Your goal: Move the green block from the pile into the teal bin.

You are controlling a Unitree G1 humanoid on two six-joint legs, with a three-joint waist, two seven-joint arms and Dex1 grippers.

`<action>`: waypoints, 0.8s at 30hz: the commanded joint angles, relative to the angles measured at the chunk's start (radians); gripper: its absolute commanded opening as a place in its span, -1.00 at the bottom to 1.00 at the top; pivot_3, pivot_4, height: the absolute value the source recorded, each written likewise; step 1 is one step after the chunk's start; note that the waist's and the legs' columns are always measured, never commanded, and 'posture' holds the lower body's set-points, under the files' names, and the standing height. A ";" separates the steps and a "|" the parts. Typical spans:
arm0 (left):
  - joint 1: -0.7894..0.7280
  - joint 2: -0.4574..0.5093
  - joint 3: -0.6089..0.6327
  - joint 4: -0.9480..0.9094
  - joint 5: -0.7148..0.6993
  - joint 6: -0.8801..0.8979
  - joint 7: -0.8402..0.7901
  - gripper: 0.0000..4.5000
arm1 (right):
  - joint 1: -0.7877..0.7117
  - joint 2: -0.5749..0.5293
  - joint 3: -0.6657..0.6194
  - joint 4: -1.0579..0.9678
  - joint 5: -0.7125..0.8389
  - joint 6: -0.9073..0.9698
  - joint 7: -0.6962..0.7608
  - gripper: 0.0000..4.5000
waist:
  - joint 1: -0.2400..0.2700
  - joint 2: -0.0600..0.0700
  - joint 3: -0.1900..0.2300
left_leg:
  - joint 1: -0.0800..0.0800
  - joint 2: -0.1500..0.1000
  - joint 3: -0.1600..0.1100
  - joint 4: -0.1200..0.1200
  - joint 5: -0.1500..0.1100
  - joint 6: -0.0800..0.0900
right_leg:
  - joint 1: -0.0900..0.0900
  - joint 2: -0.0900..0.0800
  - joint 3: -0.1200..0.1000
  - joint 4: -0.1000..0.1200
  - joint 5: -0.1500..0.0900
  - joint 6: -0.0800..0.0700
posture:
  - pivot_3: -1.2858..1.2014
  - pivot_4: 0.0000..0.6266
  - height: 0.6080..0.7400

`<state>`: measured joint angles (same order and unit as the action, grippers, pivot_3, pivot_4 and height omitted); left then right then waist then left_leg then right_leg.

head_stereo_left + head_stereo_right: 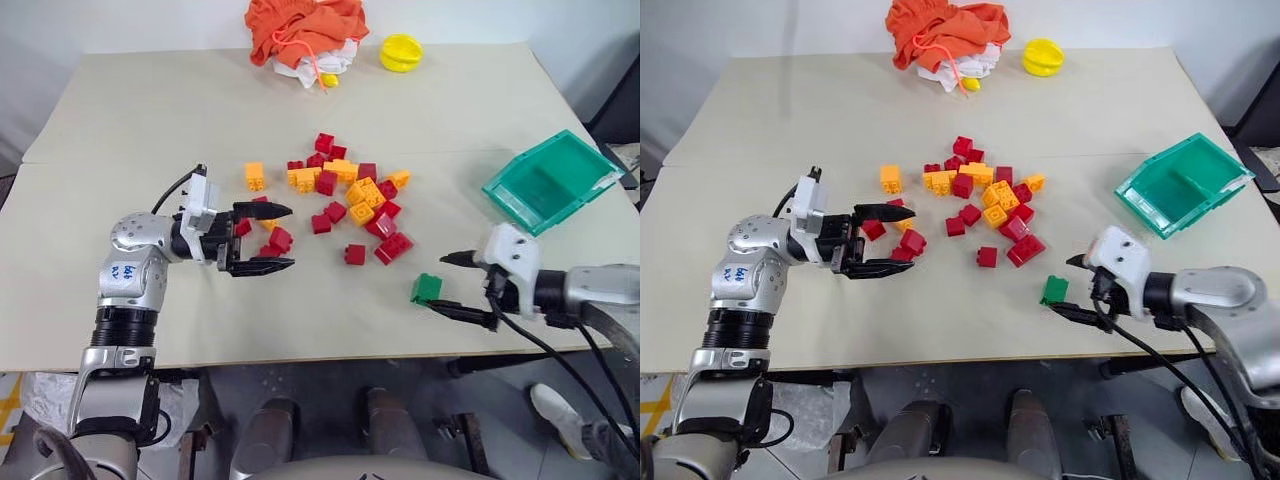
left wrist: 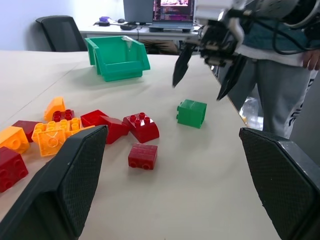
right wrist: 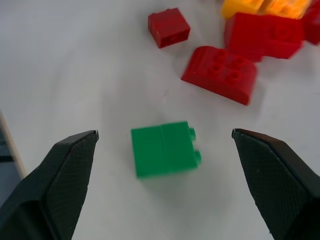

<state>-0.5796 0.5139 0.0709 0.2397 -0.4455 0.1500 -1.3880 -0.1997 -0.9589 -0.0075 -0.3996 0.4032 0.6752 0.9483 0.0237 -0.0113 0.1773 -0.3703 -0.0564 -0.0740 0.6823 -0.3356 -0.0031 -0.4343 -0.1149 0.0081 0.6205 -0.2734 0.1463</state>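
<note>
The green block (image 1: 426, 288) lies on its side on the table, apart from the pile (image 1: 345, 195) of red and yellow-orange bricks and close to the front edge. My right gripper (image 1: 442, 281) is open and hovers just over the block, with one finger on either side of it; the right wrist view shows the block (image 3: 164, 155) between the spread fingers, untouched. My left gripper (image 1: 290, 237) stands open at the pile's left edge, pointing right, with nothing in it. The teal bin (image 1: 520, 205) sits tilted at the right, beyond the right gripper.
At the table's far edge lie an orange cloth (image 1: 305, 28) and a round yellow object (image 1: 401, 52). The table's front edge (image 1: 330, 355) runs just below the green block. A person (image 2: 280, 85) stands beyond the table's end in the left wrist view.
</note>
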 commanded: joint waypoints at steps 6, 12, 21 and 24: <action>0.041 0.016 0.017 -0.084 -0.024 -0.002 0.053 1.00 | -0.118 0.015 0.116 0.125 -0.097 -0.065 0.035 0.30 | -0.001 0.000 0.000 | -0.001 0.000 0.000 0.000 0.000 0.000 | -0.001 0.000 0.000 0.000 0.000 0.000 | 0.03 -0.52 1.00; 0.040 0.010 0.013 -0.090 -0.018 -0.006 0.085 1.00 | -0.149 0.027 0.036 0.108 -0.065 -0.027 0.001 -0.08 | -0.001 0.000 0.000 | -0.001 0.000 0.000 0.000 0.000 0.000 | -0.001 0.000 0.000 0.000 0.000 0.000 | 0.03 -0.52 1.00; -0.044 -0.086 -0.035 -0.065 0.027 -0.027 0.235 1.00 | -0.372 -0.059 -0.039 0.428 -0.236 -0.168 -0.112 -0.08 | 0.002 0.000 0.000 | -0.001 -0.001 0.001 0.000 0.000 0.000 | -0.001 0.000 0.000 0.000 0.000 0.000 | 0.03 -0.52 1.00; -0.060 -0.107 -0.055 -0.038 0.041 -0.045 0.236 1.00 | -0.511 -0.049 0.030 0.639 -0.343 -0.243 -0.164 -0.08 | -0.003 0.000 0.000 | -0.001 -0.003 0.003 0.000 0.000 0.001 | -0.002 -0.002 0.001 -0.001 0.001 0.001 | 0.03 -0.52 1.00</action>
<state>-0.6287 0.4078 0.0209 0.2037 -0.4177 0.1251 -1.1554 -0.6789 -1.0008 0.0096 0.1713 0.1172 0.4853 0.8148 0.0212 -0.0109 0.1772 -0.3716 -0.0590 -0.0707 0.6812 -0.3358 -0.0020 -0.4366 -0.1159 0.0087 0.6199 -0.2728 0.1473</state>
